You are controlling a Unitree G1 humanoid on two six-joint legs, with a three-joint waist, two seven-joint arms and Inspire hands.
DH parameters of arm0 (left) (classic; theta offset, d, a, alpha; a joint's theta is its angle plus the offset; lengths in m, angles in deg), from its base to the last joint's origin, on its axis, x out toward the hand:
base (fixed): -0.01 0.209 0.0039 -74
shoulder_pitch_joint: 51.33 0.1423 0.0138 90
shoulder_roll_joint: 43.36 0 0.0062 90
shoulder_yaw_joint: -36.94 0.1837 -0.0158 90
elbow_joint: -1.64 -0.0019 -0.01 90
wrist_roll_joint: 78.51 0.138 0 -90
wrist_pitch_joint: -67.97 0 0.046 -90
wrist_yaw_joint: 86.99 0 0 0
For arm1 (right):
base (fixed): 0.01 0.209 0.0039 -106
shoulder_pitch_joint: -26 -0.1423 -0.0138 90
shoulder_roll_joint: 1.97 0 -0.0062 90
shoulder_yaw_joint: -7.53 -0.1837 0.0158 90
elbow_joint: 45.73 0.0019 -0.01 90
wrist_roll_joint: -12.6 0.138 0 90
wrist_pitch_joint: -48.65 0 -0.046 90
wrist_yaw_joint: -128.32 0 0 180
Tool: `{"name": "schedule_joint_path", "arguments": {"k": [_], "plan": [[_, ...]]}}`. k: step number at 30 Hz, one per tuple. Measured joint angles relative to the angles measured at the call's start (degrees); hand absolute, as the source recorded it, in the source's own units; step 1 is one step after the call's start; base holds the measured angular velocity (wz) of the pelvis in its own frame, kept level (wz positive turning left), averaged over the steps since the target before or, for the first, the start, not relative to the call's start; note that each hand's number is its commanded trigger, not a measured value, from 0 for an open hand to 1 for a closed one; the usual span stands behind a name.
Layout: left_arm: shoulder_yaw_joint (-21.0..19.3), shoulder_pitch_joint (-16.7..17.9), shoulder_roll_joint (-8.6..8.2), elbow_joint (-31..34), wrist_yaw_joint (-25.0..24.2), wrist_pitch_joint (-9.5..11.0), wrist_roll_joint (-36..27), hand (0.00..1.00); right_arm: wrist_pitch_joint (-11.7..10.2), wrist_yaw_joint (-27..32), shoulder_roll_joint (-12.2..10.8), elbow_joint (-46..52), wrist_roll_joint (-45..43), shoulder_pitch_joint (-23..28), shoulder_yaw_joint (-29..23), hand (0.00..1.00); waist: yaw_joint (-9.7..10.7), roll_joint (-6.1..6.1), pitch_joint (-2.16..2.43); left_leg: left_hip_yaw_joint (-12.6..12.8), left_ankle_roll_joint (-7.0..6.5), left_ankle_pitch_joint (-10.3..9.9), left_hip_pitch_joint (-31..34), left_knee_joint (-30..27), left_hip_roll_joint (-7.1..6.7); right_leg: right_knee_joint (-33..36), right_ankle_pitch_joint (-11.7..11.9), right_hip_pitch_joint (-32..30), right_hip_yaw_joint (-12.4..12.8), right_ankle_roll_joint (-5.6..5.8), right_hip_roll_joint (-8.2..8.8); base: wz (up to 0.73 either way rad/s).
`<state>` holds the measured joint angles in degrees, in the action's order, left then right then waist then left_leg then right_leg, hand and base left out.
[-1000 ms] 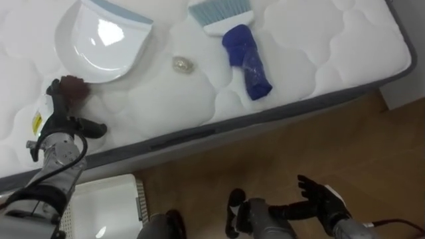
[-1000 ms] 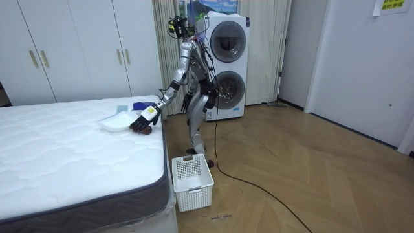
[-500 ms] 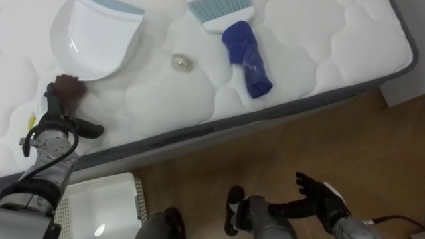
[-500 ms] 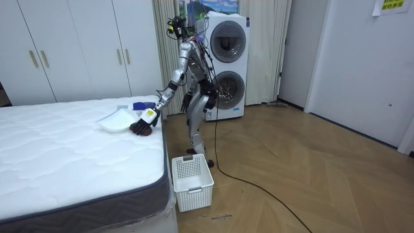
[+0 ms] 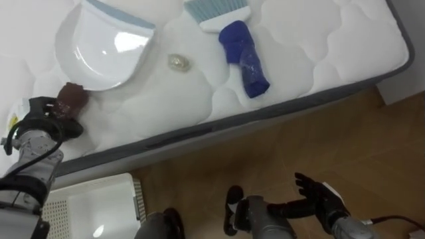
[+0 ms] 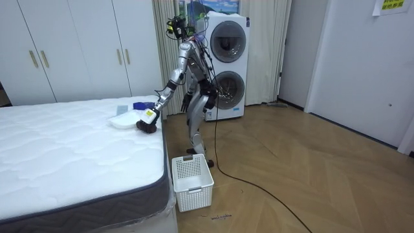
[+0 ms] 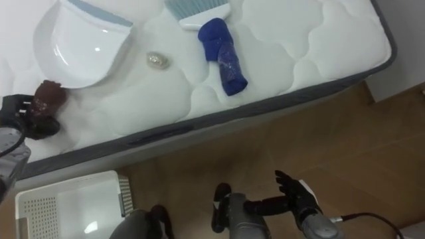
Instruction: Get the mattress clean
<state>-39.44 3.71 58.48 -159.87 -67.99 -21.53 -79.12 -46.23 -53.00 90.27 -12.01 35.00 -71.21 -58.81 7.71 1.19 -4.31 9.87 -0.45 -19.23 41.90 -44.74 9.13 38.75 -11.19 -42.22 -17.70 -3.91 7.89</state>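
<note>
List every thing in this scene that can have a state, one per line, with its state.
dustpan: lying empty on the mattress
brush: lying flat, not held
crumpled scrap: loose between dustpan and brush
brown lump: being gripped by the left hand, beside the dustpan
left hand: closing on the brown lump
right hand: open, over the floor
basket: upright on the floor, looks empty

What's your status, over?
Left robot hand at brown lump beside dustpan. Right robot hand open, at hip height. Wrapper scrap, brush on mattress.
</note>
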Motion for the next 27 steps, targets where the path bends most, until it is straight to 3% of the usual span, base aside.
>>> {"name": "schedule_joint_path", "arguments": {"k": [12, 27], "plan": [[0.05, -0.22, -0.57, -0.70, -1.92, -0.40, -5.44, 1.00, 0.32, 1.20, -0.08, 1.18, -0.01, 0.52, 0.28, 0.00, 0.22, -0.02, 0.01, 0.15, 0.01, 0.01, 0.14, -0.09, 0.25, -0.05, 0.05, -0.01, -0.07, -0.09, -0.04, 0.00], [-0.33, -0.21, -1.35, -4.24, -2.01, -0.93, -5.98, 1.00, 0.77, 2.15, -0.35, 1.02, 0.95, 0.49, 0.96, 0.00, -0.21, -0.41, 0.08, 1.20, -0.02, 0.00, -0.99, 0.26, 0.36, 0.12, 0.00, 0.34, 0.52, 0.00, -0.10, -0.02]]}}
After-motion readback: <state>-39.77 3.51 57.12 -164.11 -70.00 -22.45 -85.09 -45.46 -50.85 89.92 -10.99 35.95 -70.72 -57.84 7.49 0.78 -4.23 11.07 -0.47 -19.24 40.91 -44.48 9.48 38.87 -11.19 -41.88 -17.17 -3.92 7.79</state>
